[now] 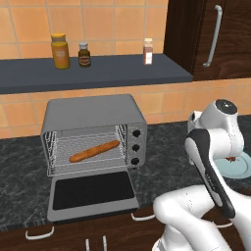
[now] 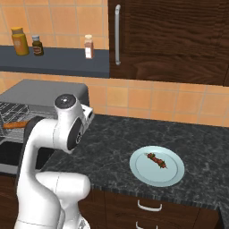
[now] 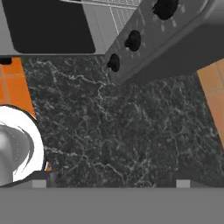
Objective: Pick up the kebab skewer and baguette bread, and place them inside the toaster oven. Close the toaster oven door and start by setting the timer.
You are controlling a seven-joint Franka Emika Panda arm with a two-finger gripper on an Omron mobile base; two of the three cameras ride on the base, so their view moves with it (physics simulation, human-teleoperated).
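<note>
The baguette bread (image 1: 94, 151) already lies on the wire rack inside the toaster oven (image 1: 93, 135). Its long way runs from about 8 o'clock up to 2 o'clock in the left base view. The toaster oven door (image 1: 92, 193) hangs wide open and flat in front of the oven, with its dark glass facing up.

The kebab skewer (image 2: 156, 160) is not in the oven yet. It rests on a pale blue plate (image 2: 172, 176) on the dark stone counter (image 2: 120, 138), well apart from the oven. In the right base view the little stick points from about 10 o'clock to 4 o'clock.

So the next job looks like fetching the skewer. In the right base view the plate sits at about 4 o'clock from the arm's round top joint, and the oven sits at about 9 o'clock. The arm must swing away from the oven and toward the plate.

The arm is folded up tall over the counter between the oven and the plate. Its hand looks almost straight down. The hand view shows bare counter below, with the oven's three black knobs (image 3: 132, 40) up at about 12 o'clock and the open door at about 11 o'clock. The finger tips barely peek out at the bottom, but they sit far apart, so the gripper looks wide open. It seems to hold nothing.
</note>
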